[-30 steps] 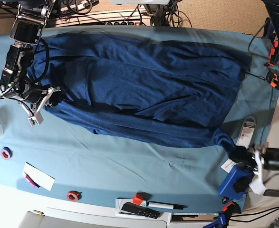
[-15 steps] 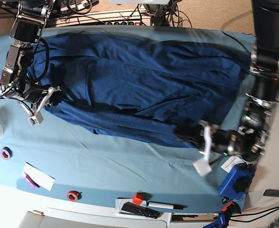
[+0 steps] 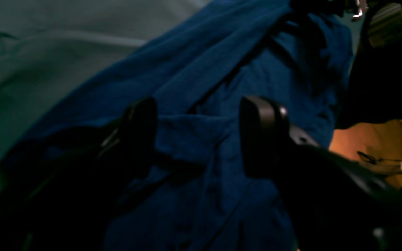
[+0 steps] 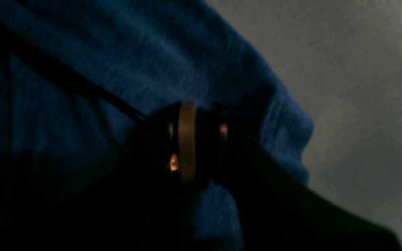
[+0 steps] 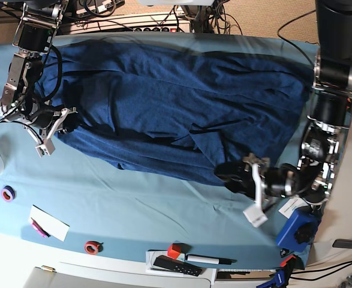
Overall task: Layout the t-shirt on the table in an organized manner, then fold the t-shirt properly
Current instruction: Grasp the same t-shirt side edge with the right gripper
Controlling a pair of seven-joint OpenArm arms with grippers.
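Observation:
The dark navy t-shirt [image 5: 176,102] lies spread and creased over the teal table [image 5: 134,204], filling most of its far half. My left gripper [image 5: 232,178] is at the shirt's near right edge. In the left wrist view its gripper [image 3: 199,136] is open, and its black fingers [image 3: 140,122] straddle a fold of the t-shirt [image 3: 222,69]. My right gripper [image 5: 65,124] is at the shirt's left edge. In the right wrist view that gripper [image 4: 195,139] is shut on the t-shirt [image 4: 152,62] near its hem, beside bare table [image 4: 361,87].
Along the near edge lie a purple tape roll [image 5: 8,193], a white card [image 5: 48,222], a red tape roll [image 5: 92,246], a red cube [image 5: 174,250], a black remote [image 5: 176,265] and a marker [image 5: 208,260]. A blue object [image 5: 297,231] sits near right.
My left arm came in from beyond the table's right side and carried the shirt's near right corner leftward. Its jaws have opened. The right arm has hardly moved.

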